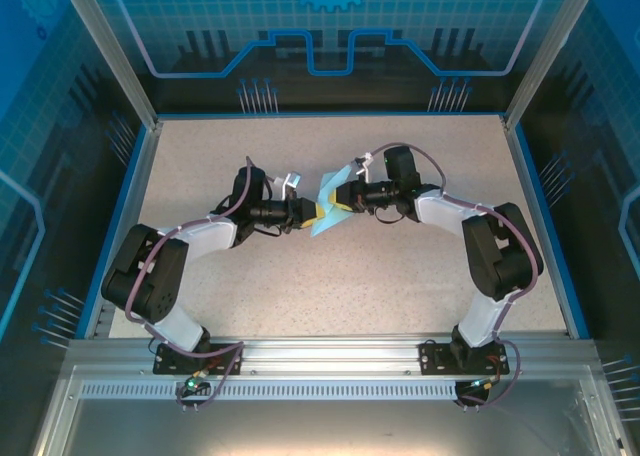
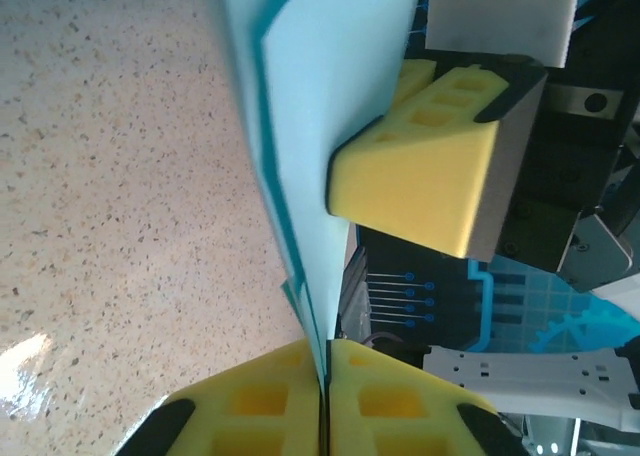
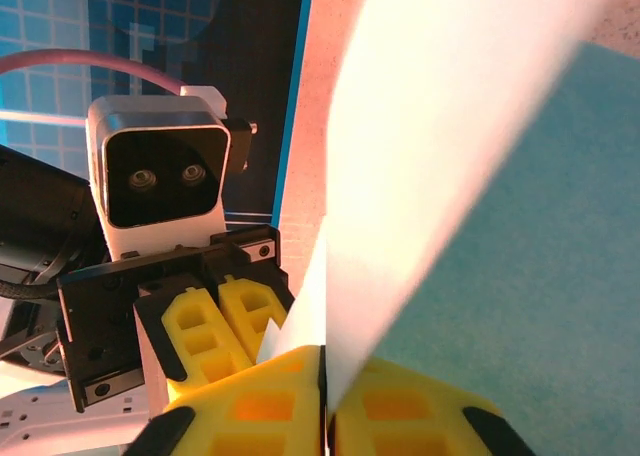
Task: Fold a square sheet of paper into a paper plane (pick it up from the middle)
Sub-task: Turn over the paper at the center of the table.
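Top external view: the left gripper (image 1: 313, 214) hangs over the middle of the desk (image 1: 260, 296), pointing right towards the other arm. Its yellow fingers are pinched together on the sheet of paper (image 1: 330, 184). From the left wrist, these fingers (image 2: 260, 401) meet with no gap, and the pale cyan paper comes straight out from between them. It appears edge-on, with more than one layer showing along the fold. The speckled desk lies to the left of the paper in that view.

The paper is held off the desk, directly between the two grippers, as a tilted pointed shape. It runs from just below the left gripper's tips to just above the right gripper's wrist.

The right gripper (image 1: 340, 199) faces left, tip to tip with the left one. From the left wrist, one of its yellow fingers (image 2: 415, 176) presses on the paper's right face, a little beyond the left gripper's tips. From the right wrist, its own fingers (image 3: 250, 411) are closed to a thin slit, with the paper clamped in it.
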`<move>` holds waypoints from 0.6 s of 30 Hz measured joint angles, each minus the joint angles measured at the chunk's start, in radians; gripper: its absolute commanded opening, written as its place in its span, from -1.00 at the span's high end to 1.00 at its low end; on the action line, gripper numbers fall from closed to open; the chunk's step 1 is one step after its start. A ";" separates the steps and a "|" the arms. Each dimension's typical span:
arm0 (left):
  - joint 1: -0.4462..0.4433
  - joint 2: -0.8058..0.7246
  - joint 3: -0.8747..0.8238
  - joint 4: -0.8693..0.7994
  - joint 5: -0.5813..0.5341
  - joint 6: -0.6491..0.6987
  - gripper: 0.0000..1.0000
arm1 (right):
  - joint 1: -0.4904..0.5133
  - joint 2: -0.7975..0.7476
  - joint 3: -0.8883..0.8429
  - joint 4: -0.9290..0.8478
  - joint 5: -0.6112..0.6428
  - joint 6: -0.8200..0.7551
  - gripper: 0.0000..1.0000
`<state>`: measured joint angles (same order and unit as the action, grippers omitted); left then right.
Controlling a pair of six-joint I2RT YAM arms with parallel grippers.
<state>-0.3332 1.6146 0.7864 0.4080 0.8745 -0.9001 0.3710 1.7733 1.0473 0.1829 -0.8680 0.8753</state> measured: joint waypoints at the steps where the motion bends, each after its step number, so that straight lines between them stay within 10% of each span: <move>1: 0.000 0.000 0.000 -0.015 -0.014 0.013 0.89 | -0.001 -0.001 0.000 -0.012 0.004 -0.006 0.39; 9: -0.005 -0.094 0.069 -0.397 -0.249 0.227 0.92 | -0.077 -0.164 -0.032 -0.203 0.204 -0.093 -0.25; 18: -0.140 -0.163 0.348 -0.863 -0.813 0.458 0.89 | -0.090 -0.389 -0.103 -0.368 0.548 -0.174 -0.57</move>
<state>-0.4732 1.4517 1.1343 -0.4553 0.0620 -0.4419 0.2806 1.3846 0.9443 -0.1848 -0.3202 0.7010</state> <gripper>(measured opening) 0.070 0.776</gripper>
